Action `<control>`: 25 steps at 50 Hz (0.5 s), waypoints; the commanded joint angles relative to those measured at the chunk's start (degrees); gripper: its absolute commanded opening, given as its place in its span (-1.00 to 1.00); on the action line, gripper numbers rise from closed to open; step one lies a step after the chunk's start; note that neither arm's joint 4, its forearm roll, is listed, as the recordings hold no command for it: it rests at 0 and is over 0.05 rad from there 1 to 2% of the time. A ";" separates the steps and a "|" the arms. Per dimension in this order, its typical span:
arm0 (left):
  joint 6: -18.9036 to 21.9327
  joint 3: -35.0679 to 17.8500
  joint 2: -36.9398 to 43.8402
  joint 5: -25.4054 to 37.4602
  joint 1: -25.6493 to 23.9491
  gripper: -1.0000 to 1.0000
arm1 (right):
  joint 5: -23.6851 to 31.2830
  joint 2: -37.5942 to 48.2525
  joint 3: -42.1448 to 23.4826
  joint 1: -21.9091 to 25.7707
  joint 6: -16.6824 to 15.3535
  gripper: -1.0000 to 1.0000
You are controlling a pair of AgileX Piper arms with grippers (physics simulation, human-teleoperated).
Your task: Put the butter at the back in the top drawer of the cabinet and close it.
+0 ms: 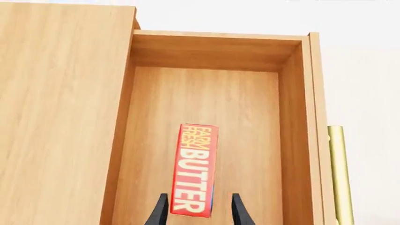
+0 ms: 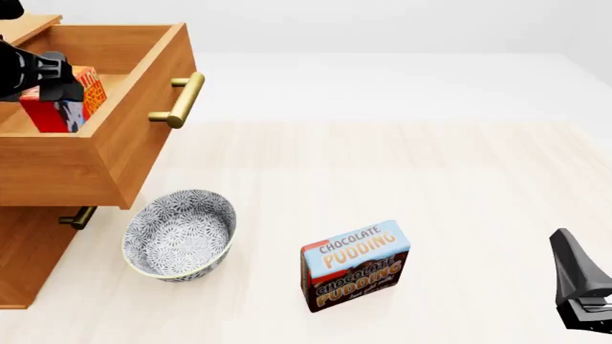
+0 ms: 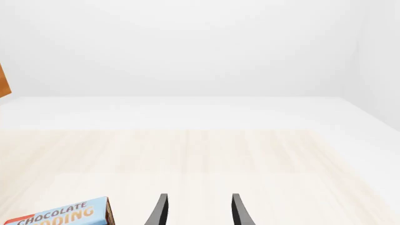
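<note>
A pale wooden table (image 2: pixel 449 186) stretches across the scene, with the cabinet (image 2: pixel 29 251) standing at its left edge in the front view. The top drawer (image 2: pixel 105 154) is pulled fully out, its brass bar handle (image 2: pixel 182 100) facing the table's middle; a lower drawer's handle (image 2: pixel 77 217) shows just beneath the open front. Below and in front of the open drawer sits a patterned grey-and-white bowl (image 2: pixel 180 234), resting upright on the table. To its right, near the table's middle, the brown-and-blue Chocolate Pudding box (image 2: pixel 356 265) stands upright, well apart from the cabinet. Inside the open drawer, the butter (image 1: pixel 194 168) lies flat, its red face and yellow lettering turned toward the wrist camera. The left gripper (image 1: pixel 198 211) is over the drawer with a finger on each side of the box; its jaws are spread a little wider than the butter, and a gap is visible between the box and the finger on the handle side. Whether the other finger touches the box cannot be told. The right gripper (image 3: pixel 198 208) hangs low at the table's right side, jaws apart and holding nothing, with the pudding box off to its left.
</note>
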 commanded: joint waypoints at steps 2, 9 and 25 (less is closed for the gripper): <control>0.33 0.00 -0.18 -0.30 0.01 1.00 | 0.00 0.00 0.00 0.00 0.00 1.00; -0.11 -1.03 -0.80 0.52 -0.61 1.00 | 0.00 0.00 0.00 0.00 0.00 1.00; -0.81 -7.60 -5.91 5.83 -5.79 1.00 | 0.00 0.00 0.00 0.00 0.00 1.00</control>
